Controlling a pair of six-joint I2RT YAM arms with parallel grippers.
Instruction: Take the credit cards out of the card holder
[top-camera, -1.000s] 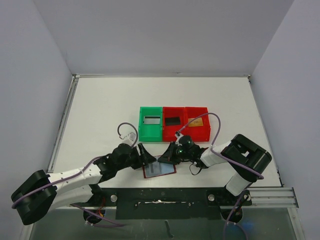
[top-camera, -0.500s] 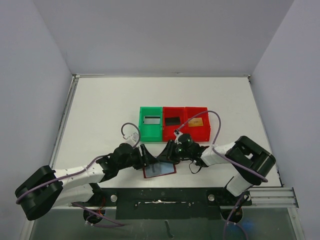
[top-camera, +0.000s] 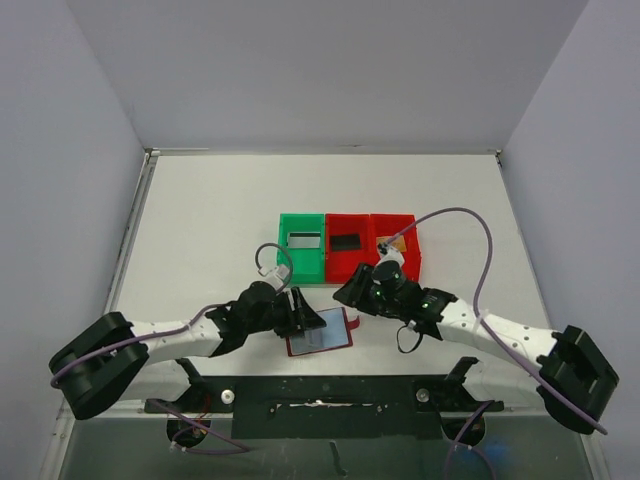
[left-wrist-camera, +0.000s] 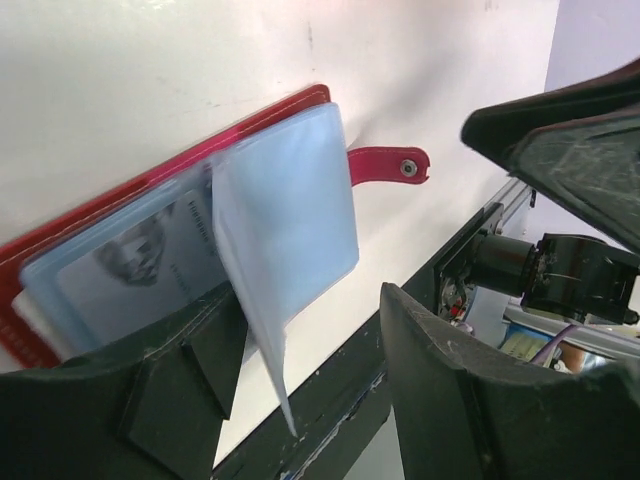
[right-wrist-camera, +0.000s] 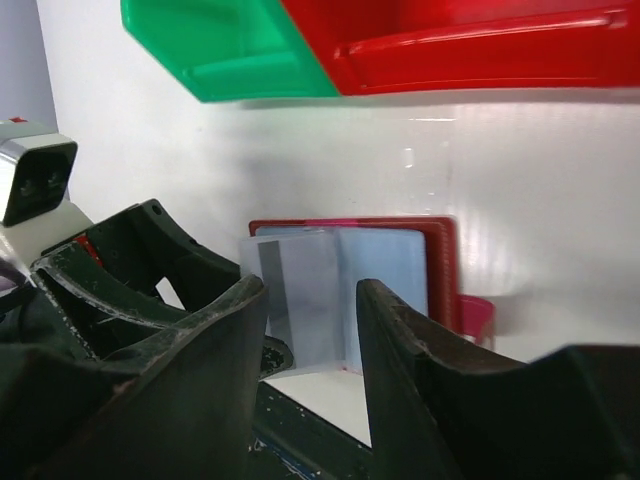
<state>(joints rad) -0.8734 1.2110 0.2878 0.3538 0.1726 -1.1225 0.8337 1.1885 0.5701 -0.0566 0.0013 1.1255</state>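
The card holder (top-camera: 322, 335) lies open on the table near the front edge, dark red with pale blue-grey pockets and a red tab (left-wrist-camera: 386, 165). One pocket leaf (left-wrist-camera: 285, 215) stands up between the fingers of my left gripper (left-wrist-camera: 315, 330), which is open; its left finger (left-wrist-camera: 170, 390) covers the holder's near edge. A grey credit card (left-wrist-camera: 135, 265) shows inside a pocket. My right gripper (right-wrist-camera: 312, 300) is open with nothing between its fingers, a little back from the holder (right-wrist-camera: 385, 275). It faces the leaf, where a striped card (right-wrist-camera: 290, 290) shows. In the top view it (top-camera: 346, 292) hovers just right of the holder.
A green bin (top-camera: 302, 262) and two red bins (top-camera: 347, 262) (top-camera: 402, 265) stand in a row just behind the holder. They hold a silver-grey card (top-camera: 303, 240), a black card (top-camera: 345, 242) and a gold-orange card (top-camera: 394, 243). The black front rail (top-camera: 330, 395) runs close below.
My right gripper has opened and drawn back up and to the right from the holder, its arm stretching out low. My left gripper has shifted slightly right over the holder.
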